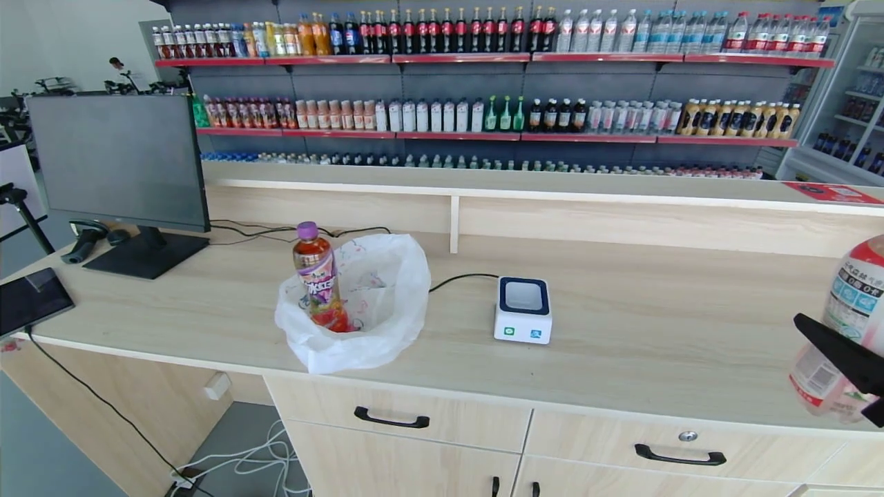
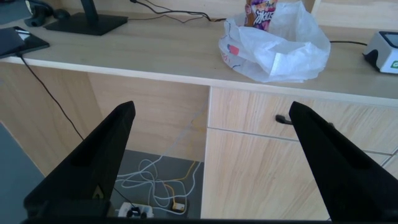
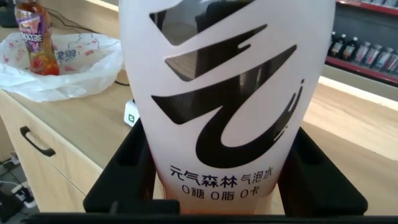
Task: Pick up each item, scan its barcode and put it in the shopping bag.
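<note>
A white plastic shopping bag (image 1: 376, 314) sits open on the wooden counter (image 1: 621, 352), with a purple-capped bottle of red drink (image 1: 316, 276) standing upright in it. To its right lies the small white barcode scanner (image 1: 523, 309) with a dark top. At the counter's far right my right gripper (image 1: 839, 359) is shut on a pale pink-and-white bottle (image 1: 853, 304), held tilted above the counter; up close the bottle (image 3: 224, 93) sits between the black fingers (image 3: 124, 174). My left gripper (image 2: 211, 162) is open and holds nothing, low in front of the counter, below the bag (image 2: 280, 50).
A monitor (image 1: 121, 162), a handheld scanner (image 1: 83, 241) and a dark tablet (image 1: 31, 297) occupy the counter's left end. A raised ledge (image 1: 552, 186) runs along the back. Drawers with black handles (image 1: 390, 419) are below, cables (image 2: 155, 180) on the floor.
</note>
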Tool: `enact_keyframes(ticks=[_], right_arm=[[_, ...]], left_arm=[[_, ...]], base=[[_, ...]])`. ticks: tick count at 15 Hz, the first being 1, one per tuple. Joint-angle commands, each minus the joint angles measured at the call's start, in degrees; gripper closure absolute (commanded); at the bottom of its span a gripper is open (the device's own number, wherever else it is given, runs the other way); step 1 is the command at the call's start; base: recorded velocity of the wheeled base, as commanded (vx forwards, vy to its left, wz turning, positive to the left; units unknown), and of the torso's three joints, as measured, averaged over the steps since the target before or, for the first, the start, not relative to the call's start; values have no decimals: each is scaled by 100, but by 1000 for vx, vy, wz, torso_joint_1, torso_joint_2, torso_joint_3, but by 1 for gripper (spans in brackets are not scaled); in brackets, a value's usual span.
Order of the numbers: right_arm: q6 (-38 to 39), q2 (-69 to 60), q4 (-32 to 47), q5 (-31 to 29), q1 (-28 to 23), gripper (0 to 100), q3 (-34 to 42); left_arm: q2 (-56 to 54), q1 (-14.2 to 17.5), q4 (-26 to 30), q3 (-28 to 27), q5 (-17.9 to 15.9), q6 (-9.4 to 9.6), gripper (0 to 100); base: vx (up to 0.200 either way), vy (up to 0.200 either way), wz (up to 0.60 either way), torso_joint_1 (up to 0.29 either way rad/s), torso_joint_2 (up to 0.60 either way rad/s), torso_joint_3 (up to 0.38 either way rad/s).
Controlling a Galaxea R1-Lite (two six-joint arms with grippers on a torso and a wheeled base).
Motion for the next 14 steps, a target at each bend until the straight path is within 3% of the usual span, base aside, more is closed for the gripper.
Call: enact_keyframes(ticks=[1,5,14], right_arm=[[3,6,-14,-100,-22,100,2],[21,-12,-14,-109,-31,100,2],[47,-30,-14,-118,-75,100,2]], left_arm=[[0,1,0,0,6,2,0],[0,1,0,0,-2,2,0],[0,1,0,0,6,-7,0]], base=[[0,0,0,0,0,0],[0,0,0,0,0,0],[0,200,0,7,7,1]])
